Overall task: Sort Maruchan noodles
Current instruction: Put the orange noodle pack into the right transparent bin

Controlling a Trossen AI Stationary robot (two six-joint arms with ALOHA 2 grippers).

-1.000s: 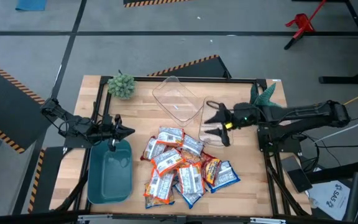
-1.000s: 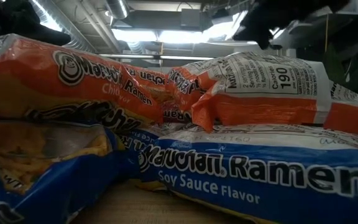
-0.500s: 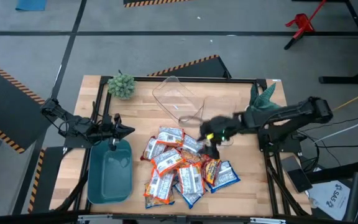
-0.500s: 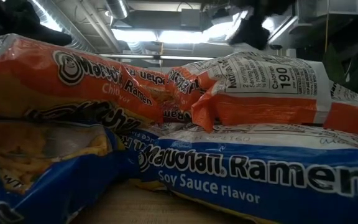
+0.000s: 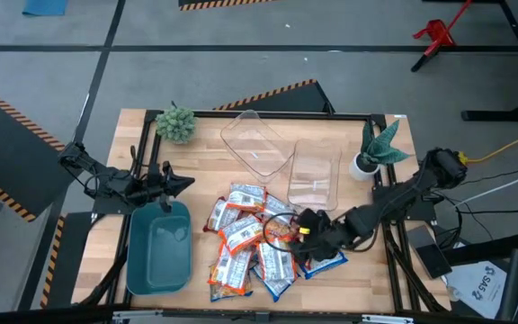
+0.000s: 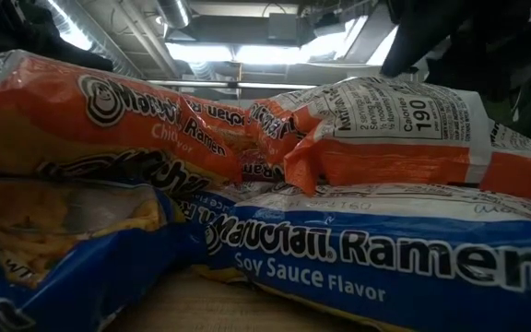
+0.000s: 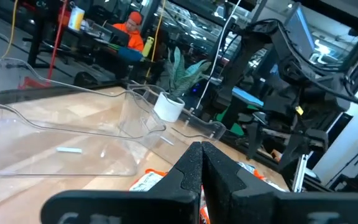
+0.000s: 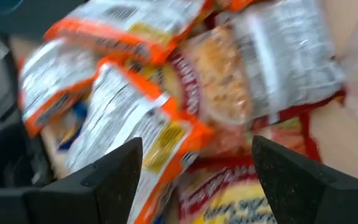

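Wooden surface point(image 5: 331, 126). Heap of Maruchan noodles point(image 5: 250, 238) near front middle. Right gripper point(image 5: 288, 232) low over heap's right side, fingers spread. Left gripper point(image 5: 185, 184) at far end of teal bin point(image 5: 158, 252). Two clear tubs point(image 5: 257, 144) behind heap. Two small plants point(image 5: 176, 123) at back.

Blue packet point(image 6: 376, 263): "Ramen, Soy Sauce Flavor"; orange packet point(image 6: 390, 129): "190"

The lower two-thirds of the low view is filled by ramen packets point(image 6: 339, 249), cut off at the sides and hiding the table behind them. In the right wrist view the packets point(image 8: 185, 93) are smeared with blur, their print unreadable. From above, the lower packets in the heap point(image 5: 259, 243) are partly covered.
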